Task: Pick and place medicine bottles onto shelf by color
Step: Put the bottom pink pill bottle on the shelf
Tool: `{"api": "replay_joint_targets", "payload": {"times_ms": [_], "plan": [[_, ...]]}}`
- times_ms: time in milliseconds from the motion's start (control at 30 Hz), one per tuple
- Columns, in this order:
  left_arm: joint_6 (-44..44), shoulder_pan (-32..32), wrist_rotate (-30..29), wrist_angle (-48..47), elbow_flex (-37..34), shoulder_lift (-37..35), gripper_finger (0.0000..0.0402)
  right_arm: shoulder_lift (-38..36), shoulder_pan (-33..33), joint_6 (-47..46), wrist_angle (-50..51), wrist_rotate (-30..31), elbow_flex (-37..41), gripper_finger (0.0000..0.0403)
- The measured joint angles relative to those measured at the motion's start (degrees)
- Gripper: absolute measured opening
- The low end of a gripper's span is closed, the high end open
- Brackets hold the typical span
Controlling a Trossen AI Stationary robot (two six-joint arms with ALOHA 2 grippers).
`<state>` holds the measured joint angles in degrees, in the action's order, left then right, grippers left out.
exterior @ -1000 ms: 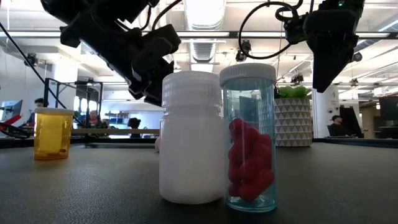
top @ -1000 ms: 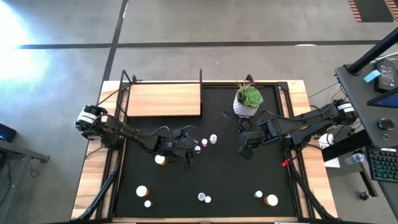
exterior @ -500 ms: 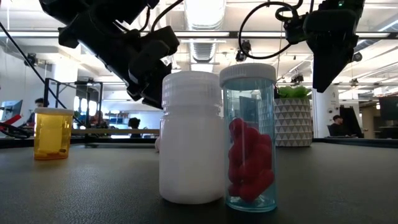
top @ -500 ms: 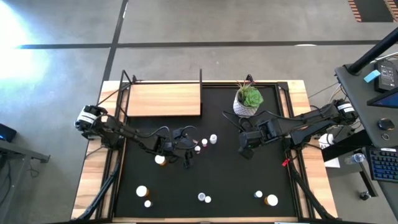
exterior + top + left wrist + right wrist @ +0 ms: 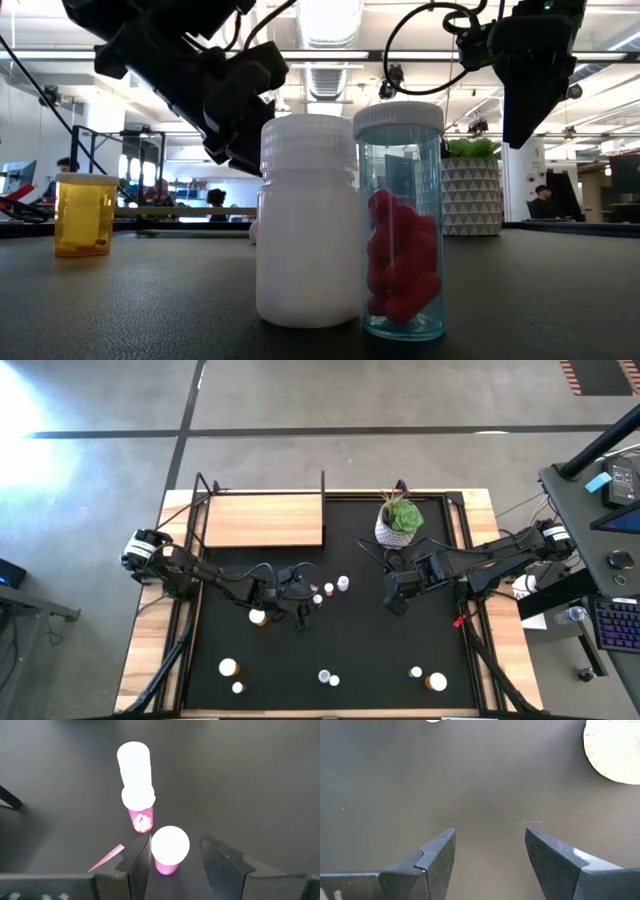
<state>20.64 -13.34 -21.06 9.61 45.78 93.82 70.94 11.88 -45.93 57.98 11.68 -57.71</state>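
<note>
Fingers of L gripper [image 5: 171,857] stand apart w/ a pink bottle [image 5: 169,851] between them, white round cap up; gaps show on both sides of the cap, so no clamp visible. Just beyond it, 2nd pink bottle [image 5: 140,815], white-capped, and touching that a taller all-white one [image 5: 134,766]. From above, L gripper [image 5: 302,610] sits mid-mat, left of centre, w/ those bottles [image 5: 331,587] at its tip and an orange bottle [image 5: 258,617] just beside the arm.

R gripper [image 5: 490,851]: fingers wide, nothing between, only bare mat under them; from above it [image 5: 393,600] hangs right of centre, near the plant [image 5: 399,520].

Vs 1 s ago: no change seen – both arms, fingers and every bottle in same spots.

Other bottles: two at front-left [image 5: 229,668], two at front-centre [image 5: 326,677], two at front-right [image 5: 436,682], all well apart from the shelf [image 5: 264,520]. Shelf = flat pale wood board, visible grain, back-left corner of mat, bare on top.

Low view: squat white opaque bottle [image 5: 307,220] w/ ribbed cap, touching a clear blue-tinted cylinder [image 5: 400,220] holding red pills, white lid. Amber translucent bottle [image 5: 85,213] off to the side. Mat [image 5: 150,300] is matte black, faintly grainy. Plant pot [image 5: 470,196] white w/ faceted diamond pattern, green leaves on top.
</note>
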Motion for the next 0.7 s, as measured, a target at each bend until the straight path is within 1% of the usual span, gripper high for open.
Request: {"api": "replay_joint_targets", "payload": {"times_ms": [100,167,233,433,600,700], "plan": [[-0.04,0.00,0.00,0.42,-0.05,0.17,0.0153,0.00,0.00,0.02,0.00,0.00,0.00,0.0228],[-0.14,0.09,-0.30,1.62,-0.04,1.53,0.0153,0.00,-0.01,0.03,-0.01,0.00,0.00,0.0228],[-0.07,0.12,0.60,1.45,-0.02,3.03,0.0153,-0.01,-0.01,0.02,0.02,-0.01,0.00,0.0228],[-0.03,0.11,1.40,2.37,2.12,7.20,0.0153,-0.02,-0.01,-0.13,-0.01,-0.02,0.00,0.0228],[-0.04,0.17,1.20,2.00,2.92,7.02,0.0152,-0.02,-0.01,-0.15,-0.02,-0.02,0.00,0.0228],[-0.04,0.24,0.86,2.00,2.94,6.40,0.0139,-0.02,-0.02,-0.15,-0.02,0.00,0.02,0.0228]]}}
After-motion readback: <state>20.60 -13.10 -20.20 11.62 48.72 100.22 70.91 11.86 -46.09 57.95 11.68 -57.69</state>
